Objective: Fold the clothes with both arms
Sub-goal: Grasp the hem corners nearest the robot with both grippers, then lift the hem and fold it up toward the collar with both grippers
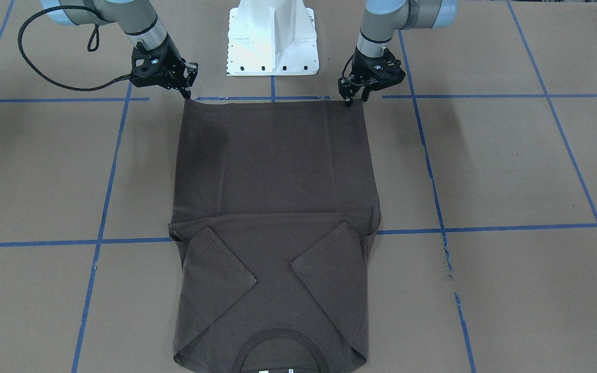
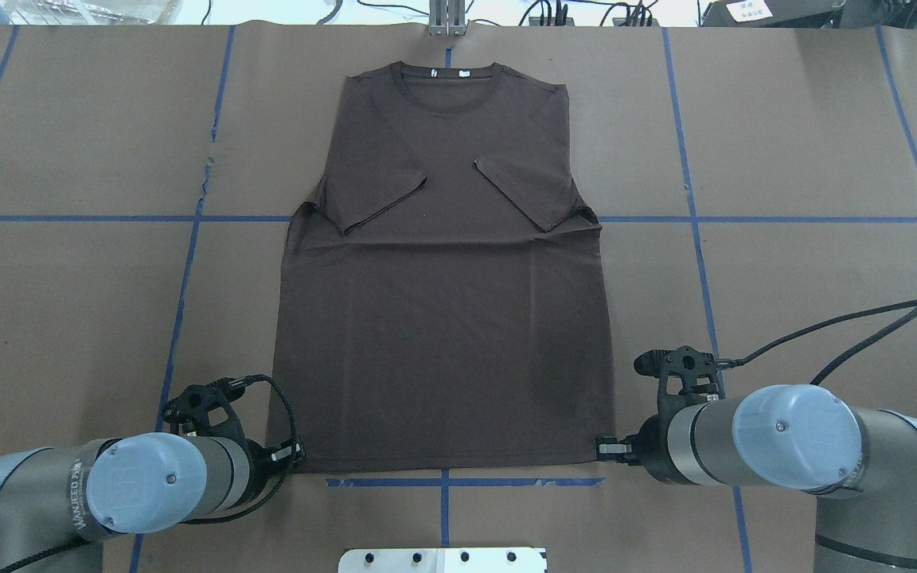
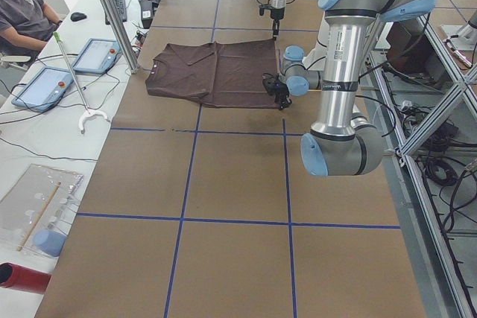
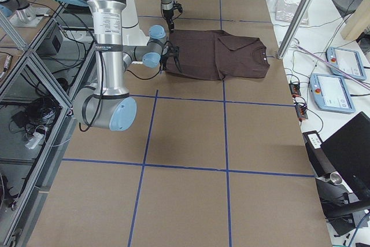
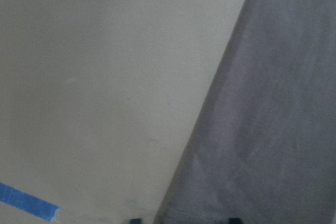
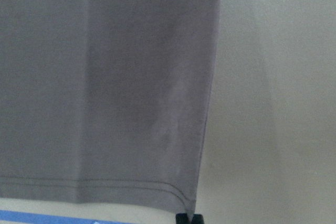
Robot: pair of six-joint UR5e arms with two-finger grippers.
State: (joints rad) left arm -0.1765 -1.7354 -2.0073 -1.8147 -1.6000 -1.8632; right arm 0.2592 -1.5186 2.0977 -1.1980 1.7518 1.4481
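The dark brown T-shirt (image 2: 446,318) lies flat on the brown table, both sleeves folded in over the chest and the collar (image 2: 448,76) at the far edge. In the left wrist view my left gripper (image 5: 184,220) stands open, its fingertips (image 5: 136,220) either side of the near hem corner. From the front it (image 1: 354,98) sits at the hem's right end. My right gripper (image 6: 189,217) is shut on the opposite hem corner, fingertips together at the cloth's edge. It shows at the hem's left end in the front view (image 1: 187,94) and at its right end overhead (image 2: 606,450).
The white pedestal base (image 1: 272,41) stands just behind the hem between the arms. Blue tape lines (image 2: 442,482) grid the table. A seated person (image 3: 22,13) and two tablets (image 3: 93,56) are beyond the collar end. A black cable (image 2: 825,334) loops off the right wrist.
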